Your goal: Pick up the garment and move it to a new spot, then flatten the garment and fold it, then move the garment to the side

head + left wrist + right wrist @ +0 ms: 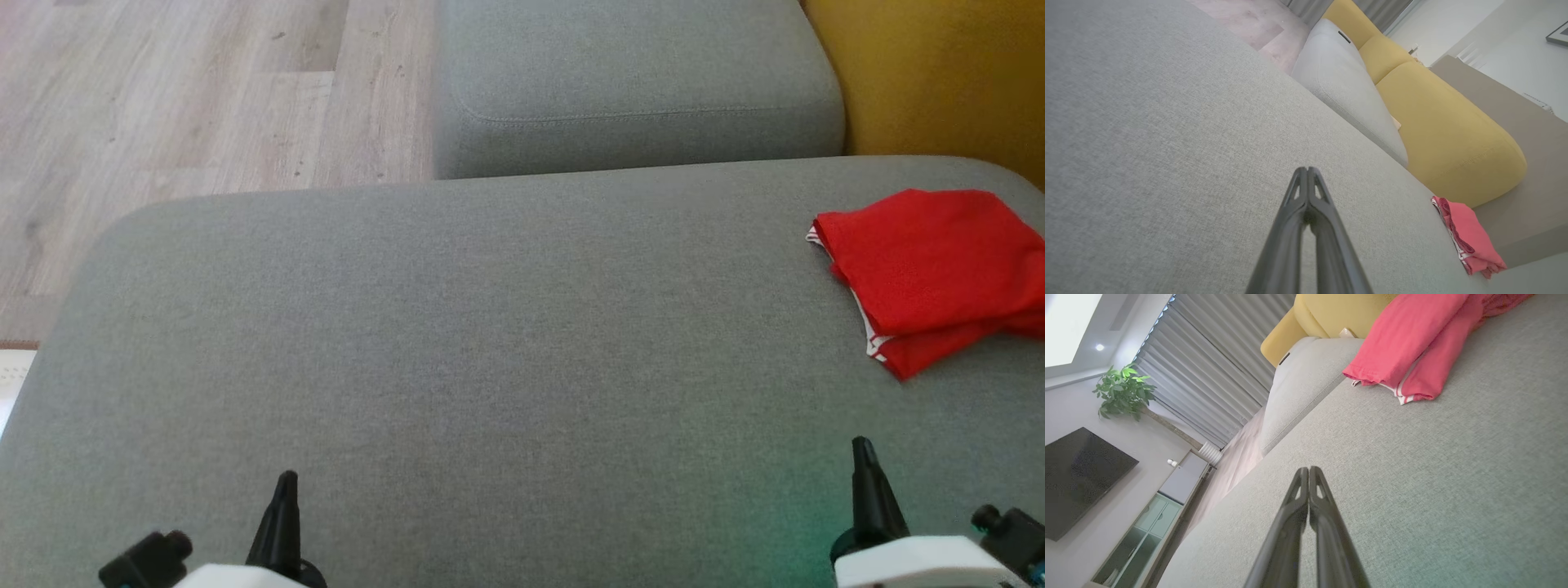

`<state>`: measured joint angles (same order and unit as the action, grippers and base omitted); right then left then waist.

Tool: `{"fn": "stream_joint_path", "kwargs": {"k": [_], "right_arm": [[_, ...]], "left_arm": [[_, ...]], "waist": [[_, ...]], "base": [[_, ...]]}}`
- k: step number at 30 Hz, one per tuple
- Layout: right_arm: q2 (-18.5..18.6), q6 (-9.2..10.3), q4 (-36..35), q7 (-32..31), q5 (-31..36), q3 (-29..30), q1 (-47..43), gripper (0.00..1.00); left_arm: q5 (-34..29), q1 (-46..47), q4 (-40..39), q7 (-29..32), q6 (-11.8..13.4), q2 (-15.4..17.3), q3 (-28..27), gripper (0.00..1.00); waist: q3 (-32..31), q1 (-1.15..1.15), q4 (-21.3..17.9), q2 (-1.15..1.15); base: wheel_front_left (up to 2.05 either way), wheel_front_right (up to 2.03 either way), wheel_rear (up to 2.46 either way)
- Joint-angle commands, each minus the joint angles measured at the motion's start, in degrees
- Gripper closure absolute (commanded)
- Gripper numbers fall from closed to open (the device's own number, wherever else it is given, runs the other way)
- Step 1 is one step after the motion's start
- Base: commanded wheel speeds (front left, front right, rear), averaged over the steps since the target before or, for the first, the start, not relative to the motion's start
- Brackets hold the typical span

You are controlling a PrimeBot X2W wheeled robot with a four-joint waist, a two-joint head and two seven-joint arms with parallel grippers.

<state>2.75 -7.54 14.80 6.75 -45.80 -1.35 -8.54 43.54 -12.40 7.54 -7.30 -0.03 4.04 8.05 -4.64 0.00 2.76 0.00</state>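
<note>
Red garment (pixel 931 269), one; left pincer (pixel 286 488), right pincer (pixel 864 457), closed

One garment (pixel 931 269), two grey cushions (pixel 490 367) (pixel 637 73).

We note even, soft, diffuse light across the grey sofa cushion (pixel 457 327) in the head view: no hard shadows, only a thin dark rim under the garment (pixel 931 269). A faint green cast tints the cushion beside the right claw (pixel 864 449). In the right wrist view the ceiling panel (pixel 1065 326) is blown out white. Both wrist views bend straight lines at the edges and wash the garment to pink; the left claw (pixel 1307 169) goes soft near the lens.
</note>
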Motion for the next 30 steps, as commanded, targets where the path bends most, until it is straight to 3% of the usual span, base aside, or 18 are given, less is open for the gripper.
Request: {"fn": "stream_joint_path", "kwargs": {"k": [1,30], "right_arm": [[1.1,0.02,-1.7,-0.4,-1.6,-0.1,3.9,1.0],[1.2,0.04,-1.4,-5.1,-20.7,2.4,8.3,1.0]], "left_arm": [[1.6,3.2,-1.4,0.3,-0.4,0.8,-1.8,1.0],[22.0,9.4,1.8,4.9,-3.3,0.9,-5.8,1.0]], "waist": [[0.1,0.0,-0.1,0.0],[2.0,0.0,-1.2,0.0]], "base": [[0.0,0.0,0.0],[0.0,0.0,0.0]]}}
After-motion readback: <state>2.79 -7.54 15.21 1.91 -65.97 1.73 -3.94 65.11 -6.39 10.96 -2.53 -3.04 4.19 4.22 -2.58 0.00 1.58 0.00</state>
